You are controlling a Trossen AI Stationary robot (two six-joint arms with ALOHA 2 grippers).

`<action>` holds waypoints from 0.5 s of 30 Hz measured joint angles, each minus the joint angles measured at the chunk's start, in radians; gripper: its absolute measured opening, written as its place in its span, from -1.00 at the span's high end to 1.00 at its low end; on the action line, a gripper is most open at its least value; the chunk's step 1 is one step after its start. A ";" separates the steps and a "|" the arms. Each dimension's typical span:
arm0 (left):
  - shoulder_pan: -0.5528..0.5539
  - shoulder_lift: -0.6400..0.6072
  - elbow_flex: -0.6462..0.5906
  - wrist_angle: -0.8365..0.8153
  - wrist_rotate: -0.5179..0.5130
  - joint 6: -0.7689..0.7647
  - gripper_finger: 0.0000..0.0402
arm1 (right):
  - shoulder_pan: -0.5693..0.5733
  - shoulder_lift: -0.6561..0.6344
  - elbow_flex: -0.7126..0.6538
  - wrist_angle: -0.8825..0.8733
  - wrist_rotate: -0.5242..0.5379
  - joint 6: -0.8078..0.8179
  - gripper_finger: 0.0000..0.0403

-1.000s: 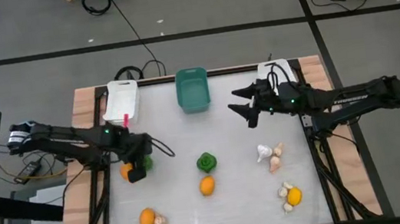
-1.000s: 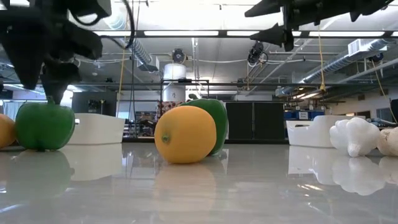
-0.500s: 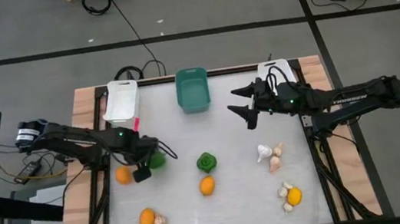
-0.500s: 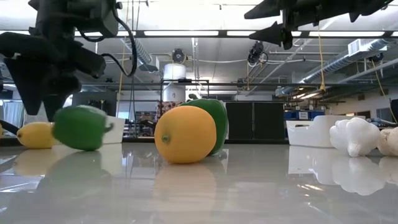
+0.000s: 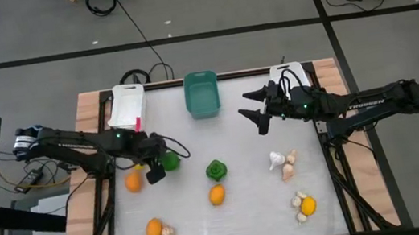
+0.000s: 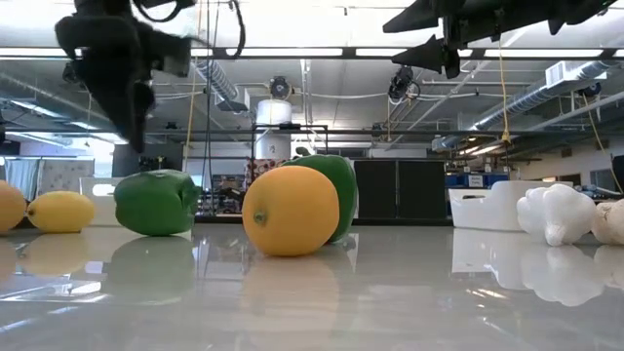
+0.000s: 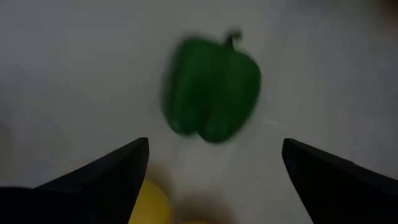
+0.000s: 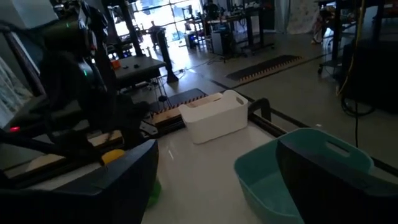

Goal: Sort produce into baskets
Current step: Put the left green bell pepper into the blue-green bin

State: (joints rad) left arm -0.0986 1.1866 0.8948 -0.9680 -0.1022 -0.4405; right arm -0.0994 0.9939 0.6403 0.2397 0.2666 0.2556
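Left gripper (image 5: pixel 157 167) hangs low over the left part of the worktop (image 5: pixel 255 217) with its fingers spread apart and nothing between them. Just beside it lies a green pepper (image 5: pixel 170 161), resting on the worktop; the left wrist view shows the same pepper lying ahead of the two dark fingers (image 7: pixel 106 177), clear of both. An orange fruit (image 5: pixel 134 182) sits near the gripper on the side toward the front edge, and the low view shows a yellow fruit (image 6: pixel 60 211) beside that pepper too.

Right gripper (image 5: pixel 258 116) is held high above the back right of the worktop, fingers wide and empty, near the teal basket (image 5: pixel 202 95). A white basket (image 5: pixel 127 106) stands at the back left and another white basket (image 5: pixel 285 75) at the back right, partly under the right arm.

Near the centre lie a second green pepper (image 5: pixel 215 169) and, just in front of it, an orange fruit (image 5: pixel 217 194). Pale garlic bulbs (image 5: pixel 284 163) lie right of centre. At the front right a yellow fruit (image 5: pixel 308 205) touches more garlic, and at the front left an orange fruit (image 5: pixel 154 229) lies beside a garlic bulb (image 5: pixel 168 232)
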 joint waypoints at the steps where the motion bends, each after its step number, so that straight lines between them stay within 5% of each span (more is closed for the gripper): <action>1: 0.000 0.000 0.003 0.017 -0.009 0.052 -0.85 | 0.000 0.000 0.000 -0.001 -0.005 -0.002 -0.67; 7: 0.014 0.052 0.001 0.171 -0.007 0.179 -0.89 | 0.000 0.000 0.000 -0.009 -0.022 -0.001 -0.67; 15: 0.035 0.191 -0.001 0.152 -0.003 0.300 -0.98 | 0.015 0.001 0.000 -0.020 -0.024 0.007 -0.67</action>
State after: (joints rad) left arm -0.0635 1.3774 0.8936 -0.8156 -0.1051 -0.1405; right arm -0.0841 0.9947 0.6399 0.2199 0.2426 0.2630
